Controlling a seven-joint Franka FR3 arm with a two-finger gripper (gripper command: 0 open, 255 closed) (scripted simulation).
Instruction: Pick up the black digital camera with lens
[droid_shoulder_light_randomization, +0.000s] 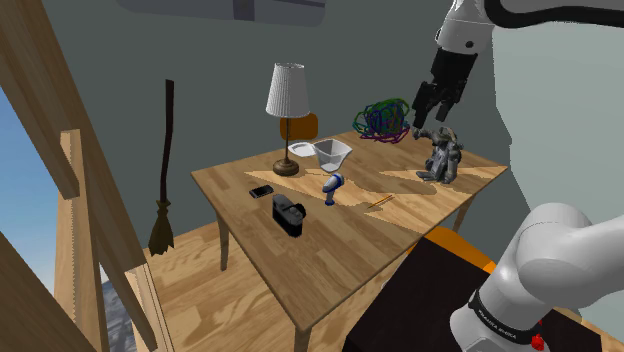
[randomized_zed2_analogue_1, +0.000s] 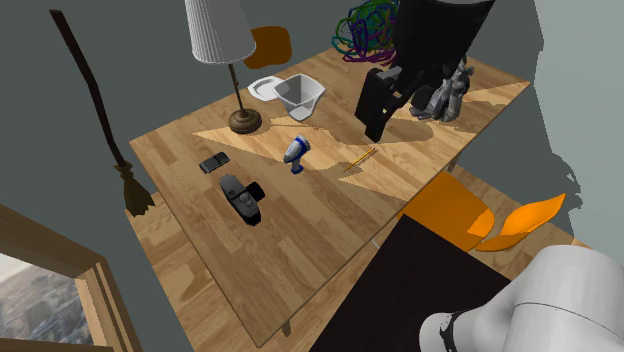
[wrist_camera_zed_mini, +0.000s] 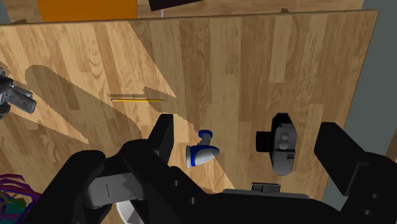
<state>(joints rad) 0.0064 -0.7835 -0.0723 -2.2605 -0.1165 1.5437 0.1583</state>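
The black digital camera lies on the wooden table, towards the edge on the shoulder view's left, with its lens pointing sideways. It also appears in the second exterior view and in the wrist view. My black gripper hangs high above the far right part of the table, well away from the camera. Its fingers stand apart with nothing between them. In the second exterior view the gripper is above the table's middle right.
A table lamp, a white cup, a blue and white small object, a pencil and a small black phone share the table. A grey figurine and a coloured wire tangle lie under the gripper. A broom leans on the wall. An orange chair stands by the table.
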